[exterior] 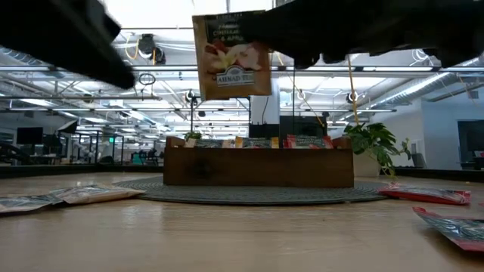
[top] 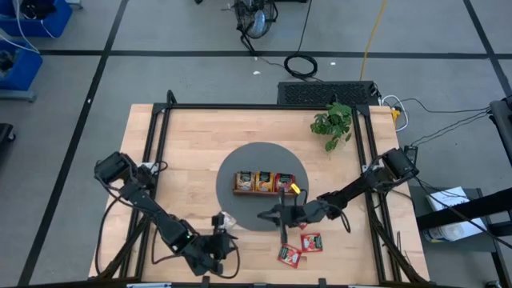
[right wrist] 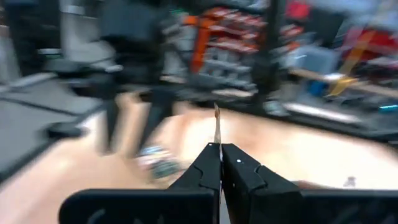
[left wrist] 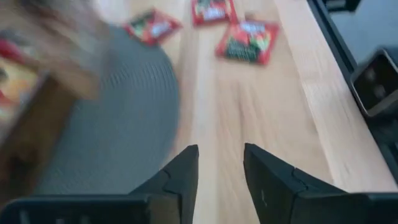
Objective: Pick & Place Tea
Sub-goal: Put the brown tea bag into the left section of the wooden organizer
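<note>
The brown wooden three-compartment tray (top: 265,183) sits on the round grey mat (top: 240,210) at the middle of the light wooden table (top: 192,144), sachets standing in its compartments. Three flat red tea sachets (top: 301,247) lie on the table near the mat's front right edge. A small green potted plant (top: 334,124) stands at the table's far right.

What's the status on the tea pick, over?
Right gripper shut on a tan tea sachet, lifted above the table. Left gripper open, empty. Wooden tray ahead on the mat; path clear.

"AHMAD TEA" on hanging sachet (exterior: 231,57)
</note>
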Tool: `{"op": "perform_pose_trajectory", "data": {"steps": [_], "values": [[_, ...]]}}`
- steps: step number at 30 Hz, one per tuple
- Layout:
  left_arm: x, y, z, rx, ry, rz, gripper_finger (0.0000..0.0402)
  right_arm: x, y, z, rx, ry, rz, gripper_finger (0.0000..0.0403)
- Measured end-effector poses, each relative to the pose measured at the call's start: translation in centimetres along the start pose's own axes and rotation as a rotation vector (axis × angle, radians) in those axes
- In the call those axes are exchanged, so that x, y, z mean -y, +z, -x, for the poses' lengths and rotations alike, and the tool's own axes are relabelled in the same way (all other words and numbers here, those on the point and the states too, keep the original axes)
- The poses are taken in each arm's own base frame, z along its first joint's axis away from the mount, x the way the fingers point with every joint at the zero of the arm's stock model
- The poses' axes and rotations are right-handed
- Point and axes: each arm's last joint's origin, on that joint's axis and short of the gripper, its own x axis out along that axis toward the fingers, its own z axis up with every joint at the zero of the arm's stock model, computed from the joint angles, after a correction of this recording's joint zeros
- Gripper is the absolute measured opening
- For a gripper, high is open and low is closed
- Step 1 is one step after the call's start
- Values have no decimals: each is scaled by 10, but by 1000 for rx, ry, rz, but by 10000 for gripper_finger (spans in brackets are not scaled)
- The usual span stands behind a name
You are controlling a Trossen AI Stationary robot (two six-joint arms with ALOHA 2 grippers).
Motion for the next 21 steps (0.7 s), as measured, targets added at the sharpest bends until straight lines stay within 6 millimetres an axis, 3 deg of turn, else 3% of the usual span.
{"op": "perform_pose_trajectory", "data": {"steps": [3,8,14,16,21], "values": [[3,-7,3,-62,-32,36,134,17,0,-6,6,-87,21,0],[5,-11,6,-93,-45,47,111,53,0,-21,33,-61,-47,0],[8,-15,10,-107,-49,21,27,106,-9,-28,40,-63,-206,0],[9,-15,10,-105,-49,14,8,110,-15,-30,39,-39,-231,0],[10,-15,11,-101,-47,4,18,108,-38,-37,67,-36,-283,0]]}}
